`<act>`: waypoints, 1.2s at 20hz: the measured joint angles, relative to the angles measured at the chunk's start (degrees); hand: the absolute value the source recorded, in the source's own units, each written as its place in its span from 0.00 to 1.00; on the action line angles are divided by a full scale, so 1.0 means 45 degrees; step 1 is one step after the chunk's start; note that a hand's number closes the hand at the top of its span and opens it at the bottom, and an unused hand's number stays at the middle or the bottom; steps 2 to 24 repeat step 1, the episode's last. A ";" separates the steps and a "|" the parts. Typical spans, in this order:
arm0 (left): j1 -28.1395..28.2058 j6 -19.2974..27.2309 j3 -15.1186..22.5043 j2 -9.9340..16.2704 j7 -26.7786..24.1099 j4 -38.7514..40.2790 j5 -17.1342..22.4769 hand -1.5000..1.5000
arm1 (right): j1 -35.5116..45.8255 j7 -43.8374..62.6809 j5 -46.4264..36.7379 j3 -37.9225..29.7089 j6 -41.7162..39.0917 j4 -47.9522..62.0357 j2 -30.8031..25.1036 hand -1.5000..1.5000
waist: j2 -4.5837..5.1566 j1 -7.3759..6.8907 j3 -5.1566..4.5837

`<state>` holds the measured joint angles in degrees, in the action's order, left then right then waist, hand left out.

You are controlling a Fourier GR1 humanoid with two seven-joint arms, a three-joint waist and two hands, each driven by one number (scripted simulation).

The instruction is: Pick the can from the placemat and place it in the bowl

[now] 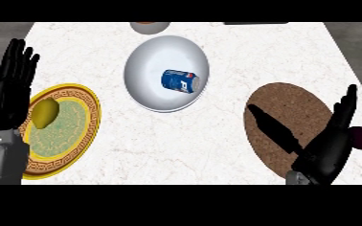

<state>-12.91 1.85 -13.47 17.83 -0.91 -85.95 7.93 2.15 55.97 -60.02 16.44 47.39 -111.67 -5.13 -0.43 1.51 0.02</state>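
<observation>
The right hand (326,146) lies nearest, low at the right of the head view, over the right edge of the brown placemat (283,110), its fingers straight and spread with the thumb stretched out across the mat; it holds nothing. The blue can (180,80) is not on the mat: it lies on its side inside the white bowl (152,57), a little right of the bowl's middle, well apart from both hands. The left hand (17,84) rests open at the left edge, fingers up, just beside a yellow-rimmed plate (84,124) that carries a yellowish piece of fruit (46,113). At the top edge a small part of another round dish (148,27) shows, too cropped to name further. Judged from how things lie, the placing step looks done, with the can in its goal and the hand free of it. What seems left is only to draw the right hand clear of the mat and settle it, taking care not to sweep toward the bowl and knock the can, which could roll on its side.
</observation>
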 measured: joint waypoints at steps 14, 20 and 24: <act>-0.0062 0.0042 0.0064 -0.0087 -0.0041 0.0045 -0.0045 0.50 | -0.0730 -0.0241 0.0306 0.0117 0.0134 -0.0589 -0.0269 0.00 | 0.0010 -0.0005 0.0000; -0.0062 0.0042 0.0064 -0.0087 -0.0041 0.0045 -0.0045 0.50 | -0.0730 -0.0241 0.0306 0.0117 0.0134 -0.0589 -0.0269 0.00 | 0.0010 -0.0005 0.0000; -0.0062 0.0042 0.0064 -0.0087 -0.0041 0.0045 -0.0045 0.50 | -0.0730 -0.0241 0.0306 0.0117 0.0134 -0.0589 -0.0269 0.00 | 0.0010 -0.0005 0.0000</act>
